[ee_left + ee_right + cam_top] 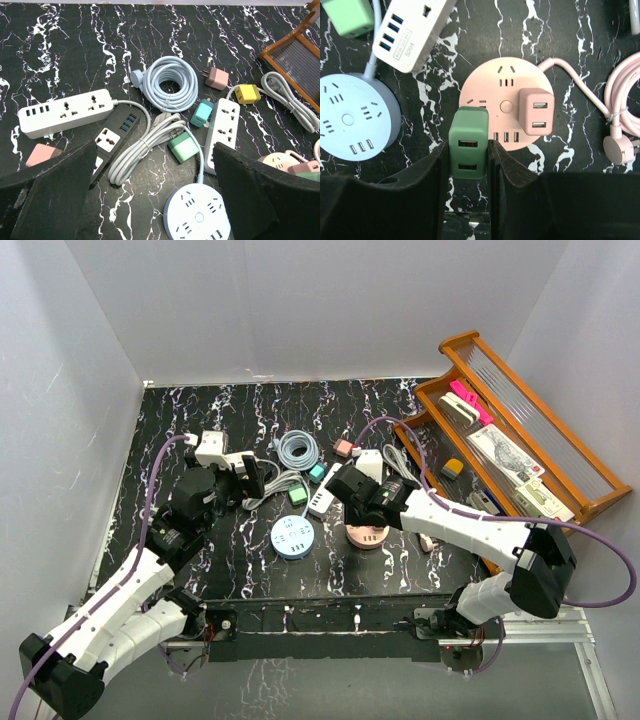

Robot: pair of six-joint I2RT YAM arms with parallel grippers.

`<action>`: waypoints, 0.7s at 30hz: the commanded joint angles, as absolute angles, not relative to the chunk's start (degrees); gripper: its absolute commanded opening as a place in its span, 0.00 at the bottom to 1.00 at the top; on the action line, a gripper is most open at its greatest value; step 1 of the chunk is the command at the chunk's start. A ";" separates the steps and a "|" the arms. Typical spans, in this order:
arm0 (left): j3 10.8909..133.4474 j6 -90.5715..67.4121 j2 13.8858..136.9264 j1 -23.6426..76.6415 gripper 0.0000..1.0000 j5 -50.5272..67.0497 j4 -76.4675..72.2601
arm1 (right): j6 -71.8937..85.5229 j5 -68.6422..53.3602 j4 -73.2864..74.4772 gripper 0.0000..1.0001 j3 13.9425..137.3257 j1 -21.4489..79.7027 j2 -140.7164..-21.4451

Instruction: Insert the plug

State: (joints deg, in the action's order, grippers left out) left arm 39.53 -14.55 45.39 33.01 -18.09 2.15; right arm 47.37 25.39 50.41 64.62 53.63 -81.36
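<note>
My right gripper (466, 152) is shut on a dark green USB charger plug (468, 142), held just above the left edge of the round pink power strip (492, 95). A pink charger (536, 111) sits plugged into that strip's right side. In the top view the right gripper (362, 508) hovers over the pink strip (368, 536). My left gripper (155, 200) is open and empty near the grey cables, to the left of the round blue power strip (197, 215), which also shows in the top view (291, 537). The left gripper (245, 480) stands left of the strips.
White power strips (65, 112) (223, 132), a black strip (112, 137), a coiled blue cable (170, 82), a light green charger (184, 146), teal (202, 114), pink (217, 78) and yellow (247, 93) plugs lie around. A wooden tray (520, 430) stands at right.
</note>
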 commanded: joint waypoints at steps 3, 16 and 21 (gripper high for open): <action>38.58 -13.80 43.80 33.19 0.98 -18.54 -0.20 | 50.58 23.78 50.98 0.00 65.72 53.34 -83.08; 38.54 -13.71 44.56 33.16 0.98 -17.16 -0.24 | 46.10 21.21 45.87 0.00 65.15 49.76 -85.47; 38.50 -13.54 44.71 33.18 0.98 -17.16 -0.26 | 45.13 20.91 44.57 0.00 63.75 49.21 -85.77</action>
State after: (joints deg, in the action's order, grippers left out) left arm 39.20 -14.24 44.91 33.01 -17.34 1.34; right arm 46.41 20.51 47.53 63.90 49.78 -85.67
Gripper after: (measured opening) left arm 0.983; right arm 0.290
